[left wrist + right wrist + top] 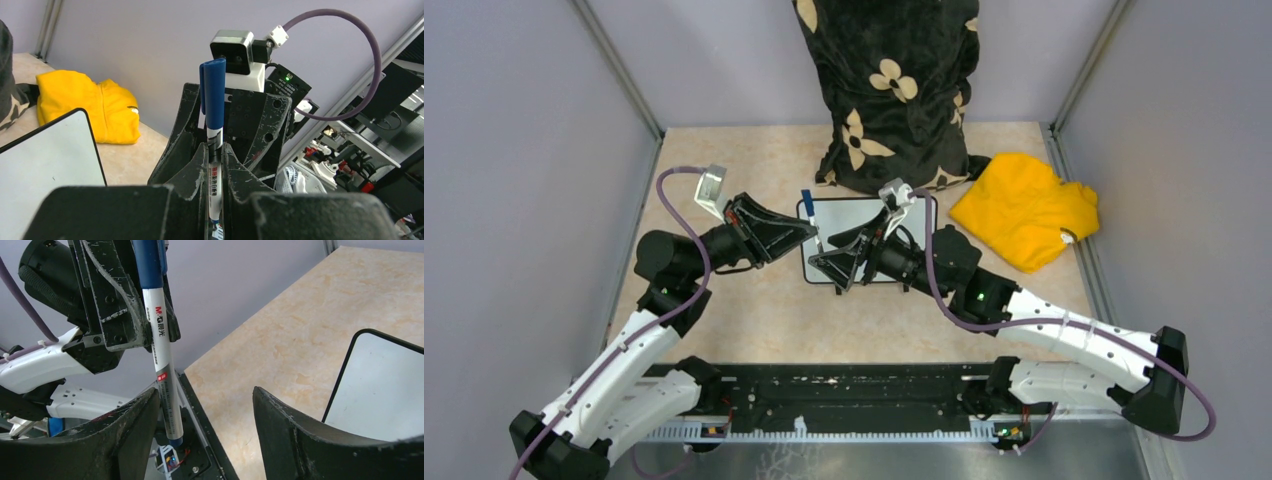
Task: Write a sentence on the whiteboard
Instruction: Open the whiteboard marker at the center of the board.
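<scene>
Your left fingers [192, 172] are clamped together on the white barrel of the marker [215, 125], just below its blue cap [214, 87]. The grip holds the marker roughly upright, cap uppermost, with the lower barrel hanging free beneath the fingers. I judge this deliberate: it leaves a clear length of barrel for the other arm to take.

Your right fingers [295, 425] stand apart, 1 on each side of that lower barrel. The marker sits close against 1 finger and well off the other. Whether it touches the near one cannot be told. The right fingers hold nothing.

The cap is on, so no writing can begin. In my judgement the step in hand is a 2-arm handover or an uncapping; the pictures do not settle which.

The whiteboard [869, 212] lies on the counter [754, 310] between the arms, with the marker over its left edge. Its visible surface is blank. No part of the sentence shows, though the right arm covers a share of the board. I rate the task as barely begun.

A yellow cloth [1024, 205] lies just to the board's right, and a black flowered bag [889, 90] stands behind it. Neither is involved.

Risk noted: an off-centre closure may tilt the marker in your left grip.
</scene>
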Controlling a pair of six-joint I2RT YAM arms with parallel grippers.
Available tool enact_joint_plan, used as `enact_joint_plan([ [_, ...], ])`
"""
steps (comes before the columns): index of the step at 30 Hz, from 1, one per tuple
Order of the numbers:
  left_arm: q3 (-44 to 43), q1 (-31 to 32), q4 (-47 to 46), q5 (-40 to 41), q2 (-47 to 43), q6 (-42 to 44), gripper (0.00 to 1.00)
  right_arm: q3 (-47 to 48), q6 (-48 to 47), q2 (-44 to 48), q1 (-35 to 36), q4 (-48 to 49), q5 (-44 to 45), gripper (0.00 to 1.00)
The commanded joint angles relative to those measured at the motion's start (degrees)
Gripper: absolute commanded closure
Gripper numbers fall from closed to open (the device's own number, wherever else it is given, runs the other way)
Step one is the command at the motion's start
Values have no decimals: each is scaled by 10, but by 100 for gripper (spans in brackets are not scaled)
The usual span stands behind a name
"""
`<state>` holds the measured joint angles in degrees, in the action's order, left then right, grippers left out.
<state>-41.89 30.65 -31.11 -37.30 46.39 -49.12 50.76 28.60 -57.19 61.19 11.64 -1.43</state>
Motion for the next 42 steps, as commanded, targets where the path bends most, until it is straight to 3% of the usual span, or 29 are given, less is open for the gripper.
enact_joint_plan([
  [1, -1, 0, -39, -32, 3, -13, 100, 33, 3, 3, -5, 46, -19, 34],
  [10, -1, 0, -44, -37, 5, -18, 100, 37, 3, 0, -5, 57, -25, 37],
  [19, -7, 0, -40, -55, 9, -15, 100, 45, -1, -9, -5, 64, -55, 51],
  [23, -11, 0, -39, -56, 10, -13, 100, 44, -3, -11, -5, 65, -67, 61],
  [28, -16, 0, -37, -57, 12, -6, 100, 40, -10, -6, -5, 59, -76, 80],
  [30, -19, 0, -35, -56, 13, -5, 83, 38, -14, -1, -5, 53, -75, 87],
  [32, -18, 0, -40, -59, 13, -2, 51, 35, -20, 4, -5, 46, -74, 94],
  [34, -18, 0, -43, -60, 12, -1, 28, 33, -29, 10, -5, 34, -72, 100],
  [36, -18, 0, -40, -54, 12, 2, 20, 30, -38, 17, -5, 19, -68, 100],
  [42, -43, 0, -11, -46, 21, 27, 18, 21, -57, 40, -5, -18, -68, 100],
])
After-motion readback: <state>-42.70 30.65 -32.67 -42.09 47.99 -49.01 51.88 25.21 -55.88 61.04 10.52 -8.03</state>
